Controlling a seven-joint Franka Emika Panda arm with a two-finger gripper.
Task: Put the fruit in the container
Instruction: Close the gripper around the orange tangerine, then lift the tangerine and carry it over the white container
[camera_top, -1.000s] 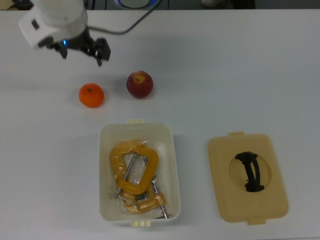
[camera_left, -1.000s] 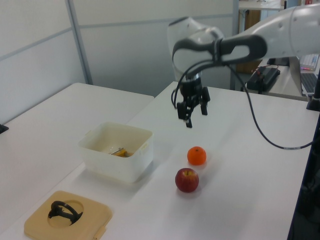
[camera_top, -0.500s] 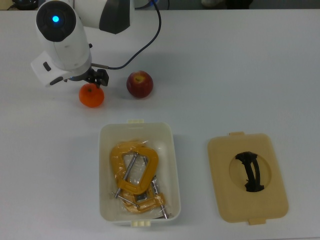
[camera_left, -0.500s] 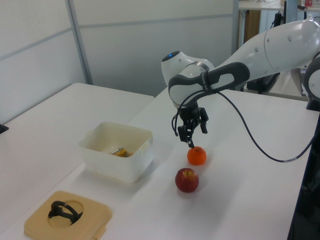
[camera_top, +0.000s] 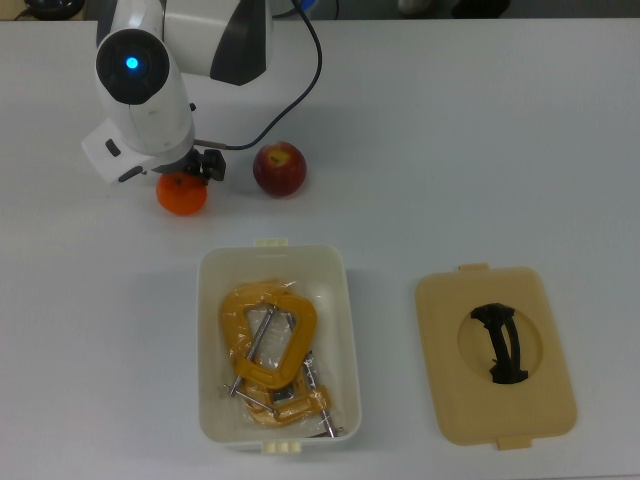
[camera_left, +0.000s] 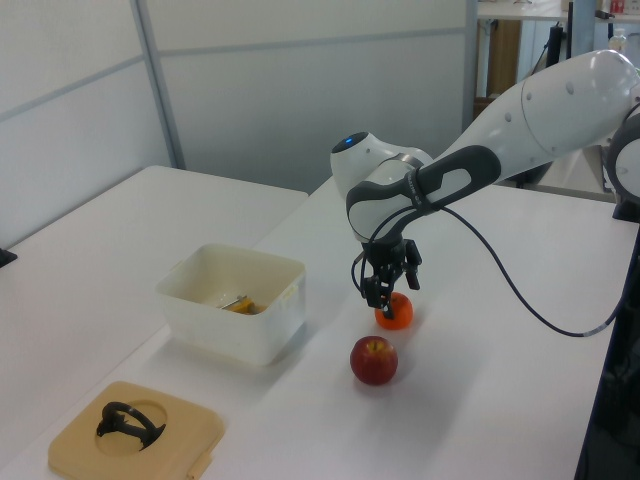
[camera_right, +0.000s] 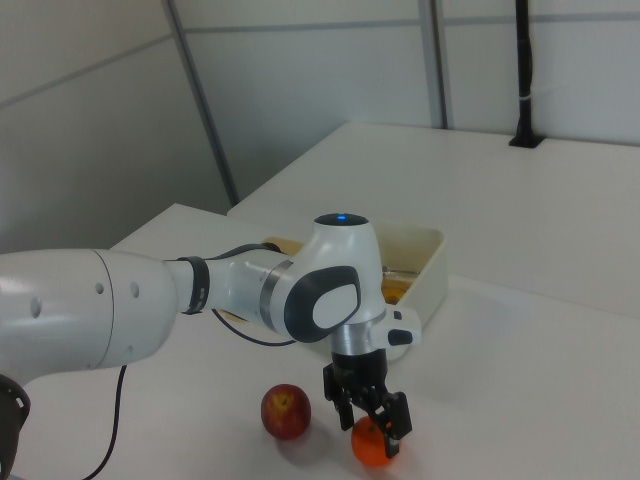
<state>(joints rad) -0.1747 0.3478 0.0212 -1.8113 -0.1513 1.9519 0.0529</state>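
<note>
1. Gripper (camera_left: 388, 298): you have brought it down over the last second, from well above the table to around the orange. Its fingers sit spread, one on each side of the fruit, not yet pressed in. Judged step: the grasp is next, so the lift and carry are all to come.

2. Orange (camera_top: 182, 195): directly under the gripper, between its fingers, resting on the table where it lay a second ago. In the top view it is partly hidden by the wrist.

3. Apple (camera_top: 279, 168): just beside the gripper, on the top view's right of it; untouched and unmoved. It will need a second trip.

4. Container (camera_top: 345, 300): near the gripper, below it in the top view. It holds yellow clamps (camera_top: 268, 340), so you will be setting fruit down on top of them. Neither fruit is in it yet.

5. Lid (camera_top: 494, 355): well away from the gripper, at the top view's far right, lying flat with its black handle up.

6. Writing: no brand, label or text can be read on any item.
</note>
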